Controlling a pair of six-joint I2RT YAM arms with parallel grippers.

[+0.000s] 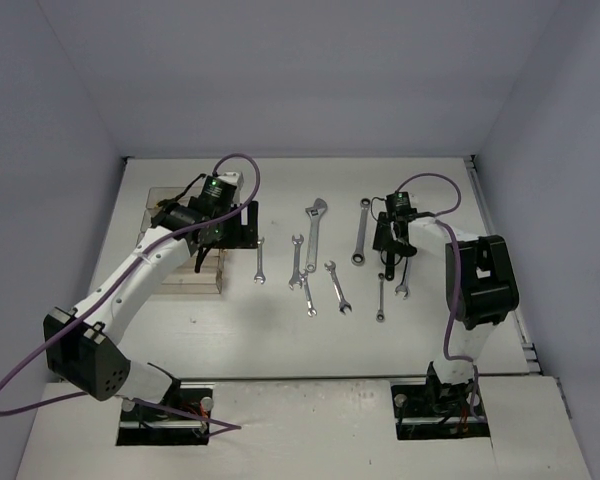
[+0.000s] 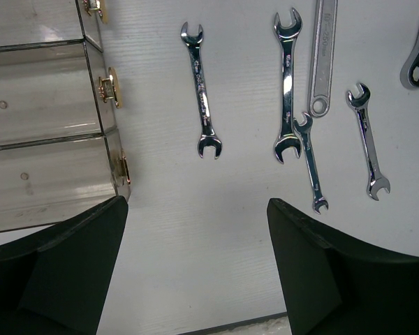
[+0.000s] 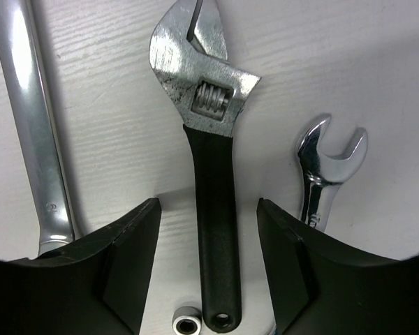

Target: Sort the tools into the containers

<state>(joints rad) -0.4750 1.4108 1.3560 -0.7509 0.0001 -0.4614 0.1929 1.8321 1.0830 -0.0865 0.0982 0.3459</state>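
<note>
right gripper: jaws half open, astride handle of black-handled wrench, gap each side, no contact | left gripper: wide, empty, well left of that wrench | containers: farther left still | right wrist shows small metal ring at that wrench's handle end; top view shows both near gripper

The top camera sits above and behind the arm bases and looks down and forward over the whole table, far enough off to hold both arms. The left wrist camera looks down past the left gripper from a moderate height, with the containers at its left edge. The right wrist camera hangs much nearer the surface, looking past the right gripper at the black-handled wrench. The top and left wrist views share the containers and the double-ended wrench near them.
</note>
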